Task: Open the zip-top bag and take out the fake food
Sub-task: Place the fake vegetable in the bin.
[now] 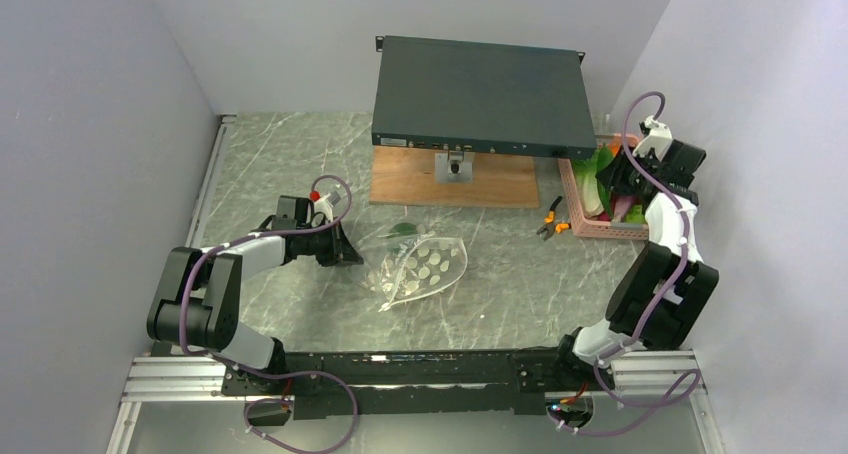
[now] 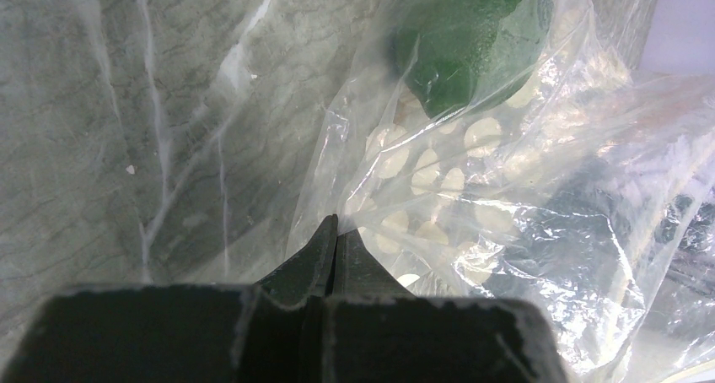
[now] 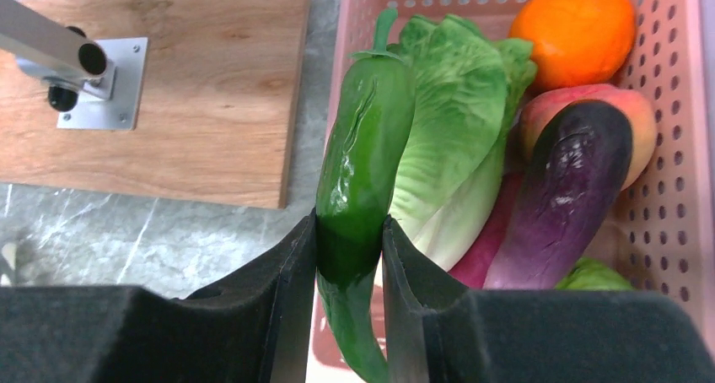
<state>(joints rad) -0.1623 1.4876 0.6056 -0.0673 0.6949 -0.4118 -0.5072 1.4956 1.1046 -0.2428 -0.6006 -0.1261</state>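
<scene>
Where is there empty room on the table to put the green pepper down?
There is bare table between the zip-top bag and the right arm, nearer than the pliers. More bare marble lies left of the wooden board, beyond the left gripper. The pink basket is crowded with fake food.

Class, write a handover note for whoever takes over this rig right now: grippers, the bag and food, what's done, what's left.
Left gripper: jaws shut on the edge of the zip-top bag, which lies on the table.
Right gripper: jaws shut on a green pepper at the pink basket.
Done: lettuce, orange and eggplant are in the basket.
Left: release the pepper; a round green piece shows through the bag's plastic.
</scene>
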